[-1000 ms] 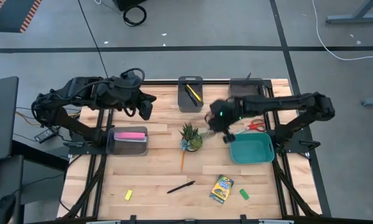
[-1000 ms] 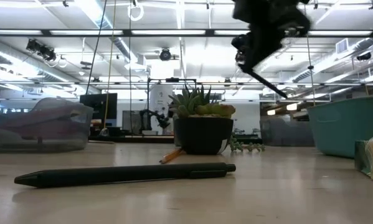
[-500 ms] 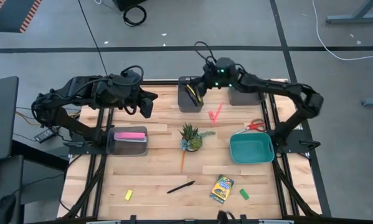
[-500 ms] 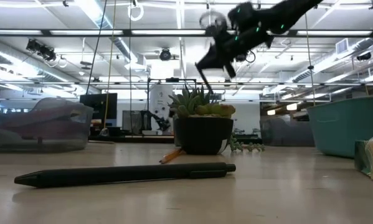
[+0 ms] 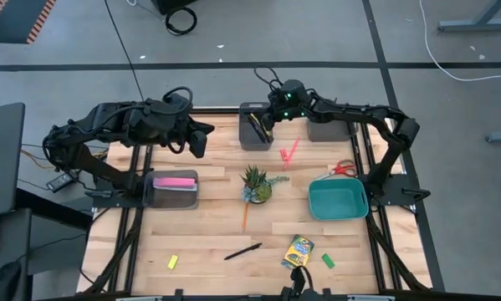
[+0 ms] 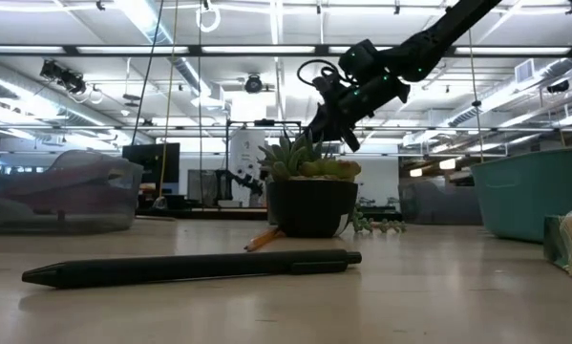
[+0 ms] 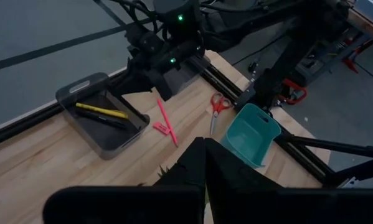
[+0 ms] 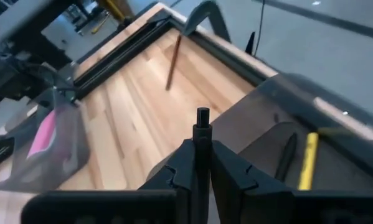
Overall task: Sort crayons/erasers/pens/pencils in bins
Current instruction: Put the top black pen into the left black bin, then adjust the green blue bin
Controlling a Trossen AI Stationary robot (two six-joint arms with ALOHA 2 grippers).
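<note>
Right gripper (image 5: 265,124) jaws clamped on a black pen (image 8: 202,134) over the grey bin (image 5: 255,125); left gripper (image 5: 196,145) shut, idle.

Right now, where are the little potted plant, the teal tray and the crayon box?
potted plant (image 5: 256,184), high view, on its leafy middle.
teal tray (image 5: 337,201), high view, on its bare floor.
crayon box (image 5: 298,253), high view, on its printed face.

Counted four bins (image 5: 337,201), three pens (image 5: 242,251) plus one held, three pencils (image 5: 290,154), three erasers (image 5: 328,261), one crayon box (image 5: 298,252), one pink bar (image 5: 175,181), one plant (image 5: 256,184), one scissors (image 5: 343,169).
</note>
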